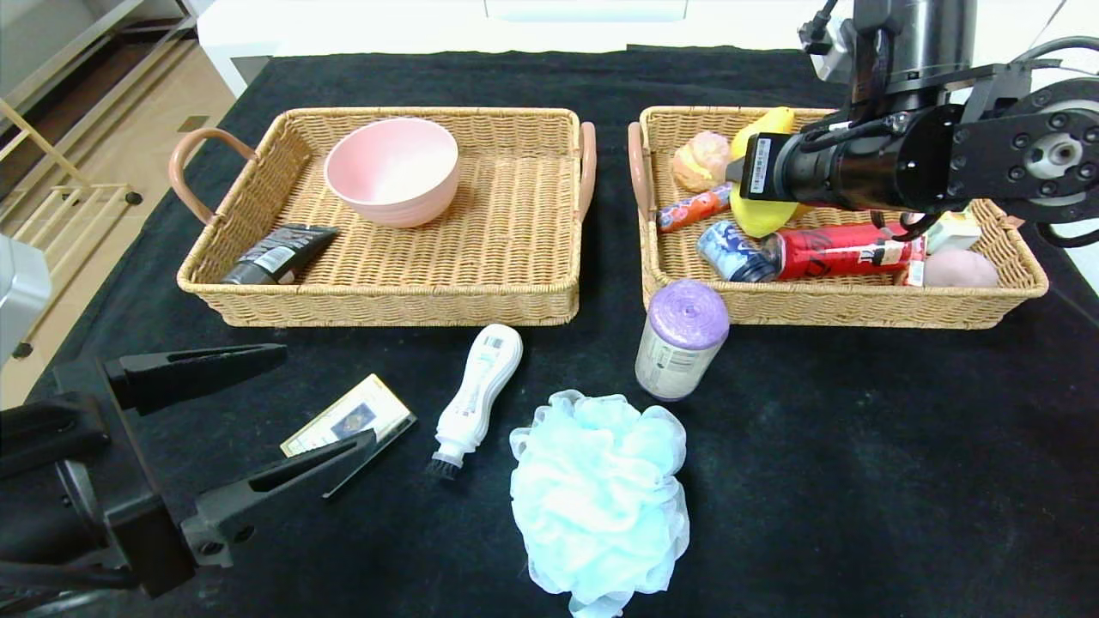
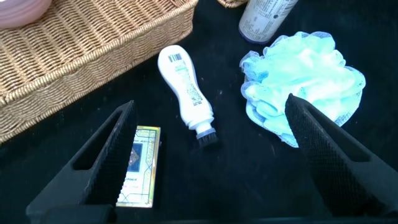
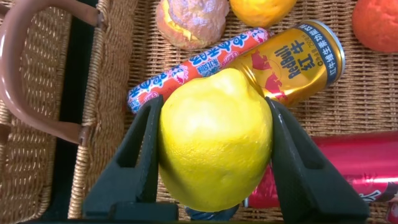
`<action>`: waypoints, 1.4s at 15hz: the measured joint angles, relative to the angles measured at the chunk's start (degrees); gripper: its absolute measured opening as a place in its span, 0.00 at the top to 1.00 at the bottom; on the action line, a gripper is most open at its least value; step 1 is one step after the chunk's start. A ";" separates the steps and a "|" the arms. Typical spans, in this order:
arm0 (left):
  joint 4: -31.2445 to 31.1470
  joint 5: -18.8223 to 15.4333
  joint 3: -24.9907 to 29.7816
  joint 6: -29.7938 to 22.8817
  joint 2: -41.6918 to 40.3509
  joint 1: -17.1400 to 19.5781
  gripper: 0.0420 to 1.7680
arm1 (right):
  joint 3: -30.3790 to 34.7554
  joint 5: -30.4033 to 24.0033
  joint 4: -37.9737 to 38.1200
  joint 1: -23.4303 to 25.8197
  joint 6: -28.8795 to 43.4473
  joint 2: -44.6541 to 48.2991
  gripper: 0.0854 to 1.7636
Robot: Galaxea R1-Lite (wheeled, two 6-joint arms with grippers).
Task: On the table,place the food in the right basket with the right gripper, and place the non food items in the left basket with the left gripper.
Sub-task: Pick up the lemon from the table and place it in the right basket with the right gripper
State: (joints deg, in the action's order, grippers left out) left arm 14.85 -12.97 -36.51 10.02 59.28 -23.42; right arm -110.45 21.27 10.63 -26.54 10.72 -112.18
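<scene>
My right gripper (image 3: pixel 214 102) is shut on a yellow lemon (image 3: pixel 214 140) and holds it over the left part of the right basket (image 1: pixel 859 305); in the head view the lemon (image 1: pixel 760 219) shows under my right arm. My left gripper (image 1: pixel 326 395) hovers open and empty low over the table's front left. Between and beyond its fingers lie a gold card box (image 2: pixel 140 165) and a white brush bottle (image 2: pixel 186 93). A pale blue bath puff (image 1: pixel 601 498) and a purple-topped roll (image 1: pixel 681 339) lie further right. The left basket (image 1: pixel 386 292) holds a pink bowl (image 1: pixel 392 170) and a black tube (image 1: pixel 279 253).
Under the lemon the right basket holds a bun (image 3: pixel 191 22), a wrapped sausage (image 3: pixel 199 65), a gold can (image 3: pixel 298 62), a red can (image 1: pixel 846 249) and a blue can (image 1: pixel 730 251). The baskets stand side by side with a narrow gap. Black cloth covers the table.
</scene>
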 joint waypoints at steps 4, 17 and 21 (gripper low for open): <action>0.30 -0.04 -0.11 0.01 -0.02 0.71 0.03 | 0.02 -0.02 0.06 0.00 0.09 -0.20 0.31; 1.44 -0.12 0.46 0.01 0.22 0.66 0.03 | 8.61 -0.13 0.94 -1.68 0.11 7.90 0.09; 1.57 -0.09 0.38 0.01 0.35 0.73 0.03 | 14.62 0.72 2.23 -6.75 0.26 14.36 0.06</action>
State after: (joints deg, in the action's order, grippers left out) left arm 16.42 -13.06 -36.13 10.03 59.64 -22.69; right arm -95.83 21.99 12.86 -33.29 10.97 -97.82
